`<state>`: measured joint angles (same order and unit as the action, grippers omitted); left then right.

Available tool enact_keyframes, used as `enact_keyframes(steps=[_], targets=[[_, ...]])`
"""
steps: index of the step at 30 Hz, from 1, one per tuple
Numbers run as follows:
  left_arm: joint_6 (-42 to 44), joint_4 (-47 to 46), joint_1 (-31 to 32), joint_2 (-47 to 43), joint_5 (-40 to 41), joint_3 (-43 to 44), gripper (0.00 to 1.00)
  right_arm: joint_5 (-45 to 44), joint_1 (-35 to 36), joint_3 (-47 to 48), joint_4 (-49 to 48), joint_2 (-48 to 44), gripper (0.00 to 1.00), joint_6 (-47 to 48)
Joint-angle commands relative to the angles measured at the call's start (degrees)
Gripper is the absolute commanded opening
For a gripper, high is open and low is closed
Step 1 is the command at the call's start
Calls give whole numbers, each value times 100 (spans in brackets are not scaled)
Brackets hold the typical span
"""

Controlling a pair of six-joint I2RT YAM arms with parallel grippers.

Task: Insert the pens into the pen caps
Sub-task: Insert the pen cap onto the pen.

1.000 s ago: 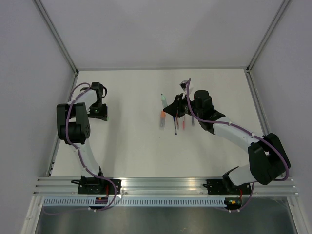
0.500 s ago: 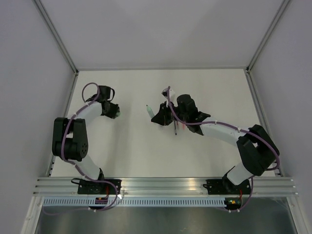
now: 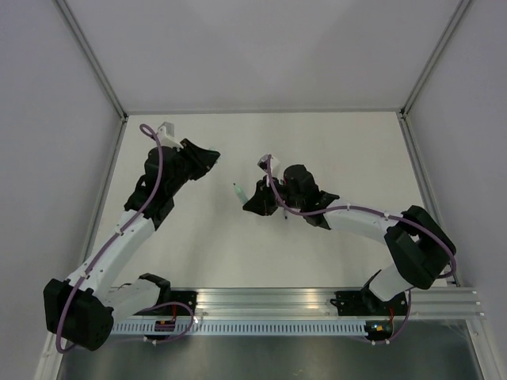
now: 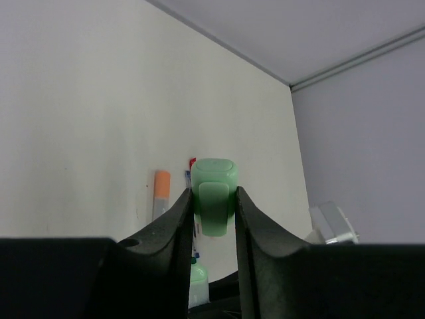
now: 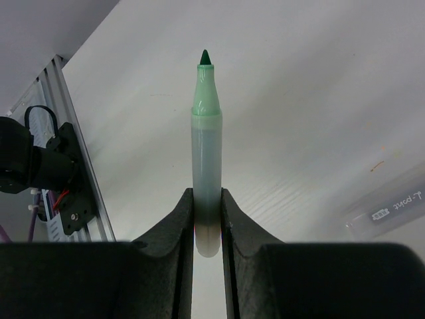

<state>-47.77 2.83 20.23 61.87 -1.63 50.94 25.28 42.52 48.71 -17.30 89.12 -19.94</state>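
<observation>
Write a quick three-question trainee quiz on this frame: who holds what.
1. True or false: the left gripper is empty.
2. Pick one. The right gripper holds: A) a red cap, B) a green-tipped pen, C) nothing.
3. Fill in: the pen cap between the left gripper's fingers is ___ in colour.

Key: 1 false, it is shut on the pen cap. 2 B, with the tip pointing away from the wrist camera. 3 mint green.
</observation>
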Motion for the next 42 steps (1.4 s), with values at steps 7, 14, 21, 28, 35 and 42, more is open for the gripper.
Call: enact_keyframes(steps=[7,14,21,28,35,42], targets=[[594,-1012,60,-412,-698,-655,2,162,168,-186,-827,-720,0,-80],[119,-969,69,-368,-874,-734,2,100,204,191,-634,-528,0,-45],[-83,-521,95,-403,-734,-655,2,21,265,490,-529,-378,0,-9],[-189,-372,113,-412,-655,-638,2,3,292,745,-362,-150,0,-9],[-198,6,113,-447,-295,-480,2,3,318,675,-353,-71,0,34],[-286,192,113,-553,-162,-365,2,-23,344,710,-309,-35,0,79]])
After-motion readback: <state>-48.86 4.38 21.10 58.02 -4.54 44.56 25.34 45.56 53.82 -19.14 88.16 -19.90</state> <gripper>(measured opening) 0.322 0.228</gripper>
